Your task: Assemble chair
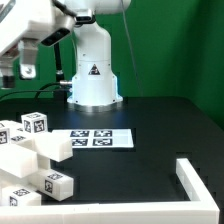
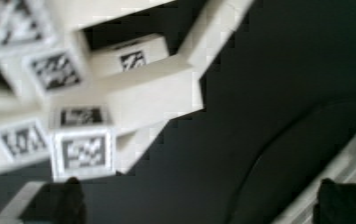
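Several chunky white chair pieces with black-and-white tags lie in a loose heap at the exterior view's lower left. My gripper hangs well above that heap, at the exterior view's upper left, partly cut off by the frame edge. In the wrist view the same tagged chair pieces fill the area ahead of the gripper, blurred. Both dark fingertips stand far apart with only black table between them. The gripper is open and holds nothing.
The marker board lies flat on the black table, mid-frame. A low white L-shaped corner rail sits at the exterior view's lower right. The arm's white base stands behind the marker board.
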Robot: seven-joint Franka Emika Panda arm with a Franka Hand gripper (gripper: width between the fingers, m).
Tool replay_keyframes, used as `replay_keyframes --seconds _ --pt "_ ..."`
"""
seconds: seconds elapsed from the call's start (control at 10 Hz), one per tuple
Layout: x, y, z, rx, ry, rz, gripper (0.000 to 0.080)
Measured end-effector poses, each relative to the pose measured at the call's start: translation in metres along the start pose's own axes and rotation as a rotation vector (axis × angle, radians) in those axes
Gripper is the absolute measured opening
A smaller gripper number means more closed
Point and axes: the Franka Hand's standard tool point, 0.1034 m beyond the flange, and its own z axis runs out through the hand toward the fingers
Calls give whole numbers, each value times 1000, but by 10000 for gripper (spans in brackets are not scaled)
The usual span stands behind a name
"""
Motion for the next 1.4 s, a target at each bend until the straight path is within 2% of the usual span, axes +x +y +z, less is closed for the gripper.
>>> replay_keyframes --seconds 0.1,0.3,0.4,0.7,0.8,1.0,1.1,1.4 --pt "-1 2 0 -18 -30 -168 649" --pt "-7 17 7 -7 -156 -467 649" --pt "-2 23 8 -5 -157 -520 649" --pt "-1 25 8 -7 -156 -721 649" --pt "2 29 10 -47 -160 -905 649" --pt "5 40 21 -105 -198 -1176 649" --pt "5 43 29 -111 -245 -1245 649" --pt "6 43 28 -118 -248 -1239 649"
